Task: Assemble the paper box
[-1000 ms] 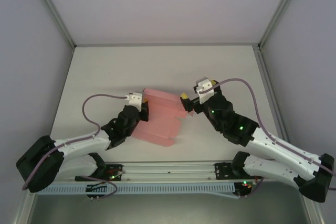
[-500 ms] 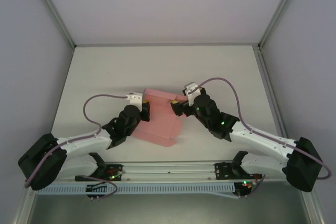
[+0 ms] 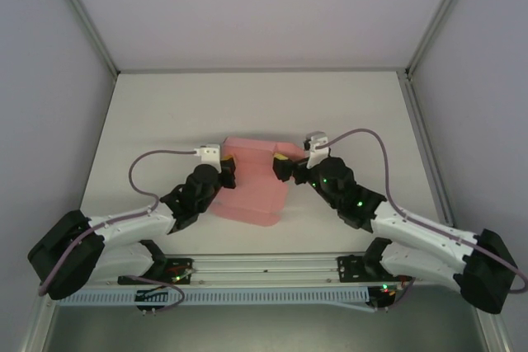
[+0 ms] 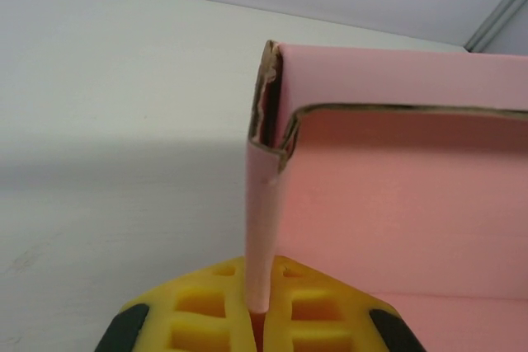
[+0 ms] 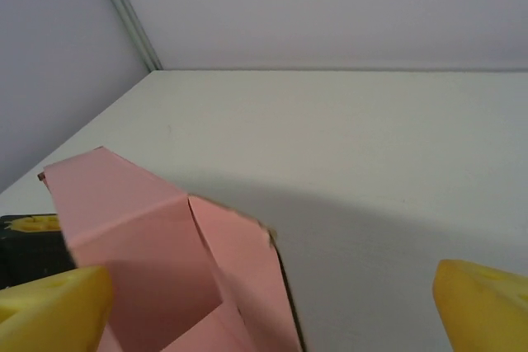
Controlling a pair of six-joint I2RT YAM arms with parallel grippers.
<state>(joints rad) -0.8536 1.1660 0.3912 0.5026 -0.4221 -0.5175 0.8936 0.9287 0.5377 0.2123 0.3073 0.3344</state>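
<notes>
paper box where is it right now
In the top view the paper box sits at the middle of the table, its left edge pinched in the left gripper, the open right gripper at its right edge.

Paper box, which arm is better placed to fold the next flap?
Right. The left end effector is shut on the box, steadying it; the right end effector is open beside it, likely free to push a flap.

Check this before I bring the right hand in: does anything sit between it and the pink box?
Nothing visible does. The right hand is open at the right edge of the box, and the pink card shows between its fingers in the wrist view. The left hand is shut on the left wall, on the far side.
</notes>
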